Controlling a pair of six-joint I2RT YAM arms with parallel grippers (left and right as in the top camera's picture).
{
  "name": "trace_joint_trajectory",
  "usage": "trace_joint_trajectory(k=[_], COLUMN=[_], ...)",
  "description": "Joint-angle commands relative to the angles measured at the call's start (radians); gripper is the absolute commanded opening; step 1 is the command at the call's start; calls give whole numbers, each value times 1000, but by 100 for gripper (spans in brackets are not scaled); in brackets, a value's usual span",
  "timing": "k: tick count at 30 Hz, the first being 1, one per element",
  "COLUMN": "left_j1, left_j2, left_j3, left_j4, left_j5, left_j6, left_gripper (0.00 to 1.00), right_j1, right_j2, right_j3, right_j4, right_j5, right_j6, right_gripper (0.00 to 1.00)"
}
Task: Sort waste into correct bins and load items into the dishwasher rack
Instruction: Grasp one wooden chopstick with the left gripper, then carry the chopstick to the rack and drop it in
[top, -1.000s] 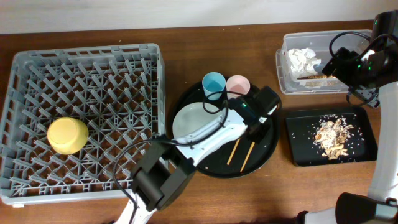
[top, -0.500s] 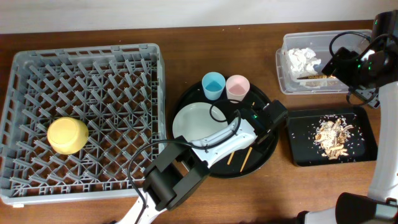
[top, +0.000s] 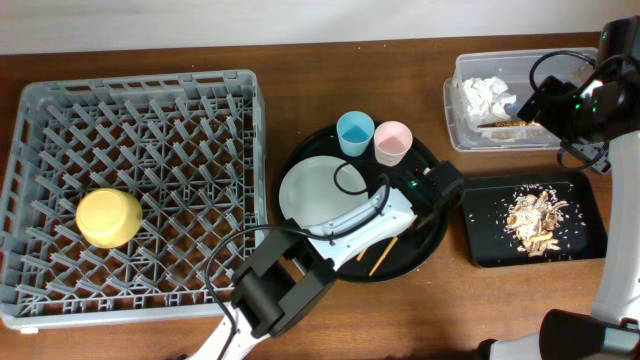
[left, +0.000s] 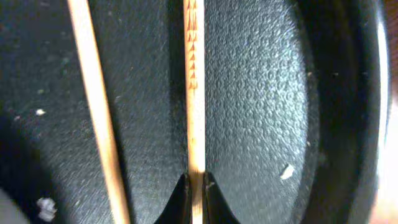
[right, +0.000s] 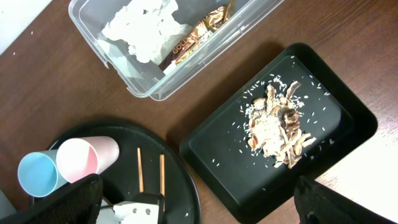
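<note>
Brown wooden worktop (top: 300, 60) runs under everything, with a pale wall along its far edge.

As I judge it, the waste half of the job looks done and the loading half has barely begun. I see no loose waste on the worktop. Of the 6 items to load, only 1 is in the dishwasher rack (top: 140, 80): the yellow bowl (top: 108, 217), sitting among the pegs toward the rack's left side. The other 5 are not yet loaded.

The clear tub (top: 452, 100) holds the crumpled white napkins (top: 487, 95) and the gold-brown wrapper (top: 505, 125). Just beside it, the black rectangular tray (top: 480, 230) holds the food scraps (top: 535, 218) in 1 loose heap with pale crumbs scattered around. The round black tray (top: 415, 250) carries the grey-green plate (top: 310, 185), the blue cup (top: 355, 133) and pink cup (top: 392, 142) close together at its far rim, and the 2 chopsticks (right: 150, 171) lying nearly parallel.

My left hand (left: 194, 196) is down on that round tray with its fingertips pinched tight on 1 chopstick (left: 194, 93); the other stick lies just beside, untouched. My right hand (right: 198, 186) hangs above the 2 bins, spread wide and holding nothing.
</note>
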Motion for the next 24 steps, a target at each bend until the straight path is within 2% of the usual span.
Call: trace_joint_trajectory(k=[1, 8, 10, 14, 17, 21, 24], left_j1=[-7, 4, 28, 145, 273, 458, 590], left_j2=[12, 12, 12, 12, 12, 13, 23], left_j3=[128, 423, 547, 784, 893, 914, 881], left_j4=[-79, -330, -448, -663, -763, -787, -787], left_j5=[-10, -10, -21, -144, -153, -130, -35], left_j6=[9, 8, 8, -43, -51, -52, -51], left_gripper=[1, 1, 1, 1, 1, 1, 1], right_j1=[-2, -2, -2, -2, -2, -2, -2], right_j2=[4, 4, 4, 4, 4, 4, 4], right_j3=[9, 9, 9, 9, 9, 9, 9], right_j4=[-1, -1, -1, -1, -1, -1, -1], right_j5=[6, 5, 6, 5, 5, 6, 5], right_j6=[-9, -9, -9, -9, -9, -9, -9], right_gripper=[99, 99, 99, 99, 99, 98, 99])
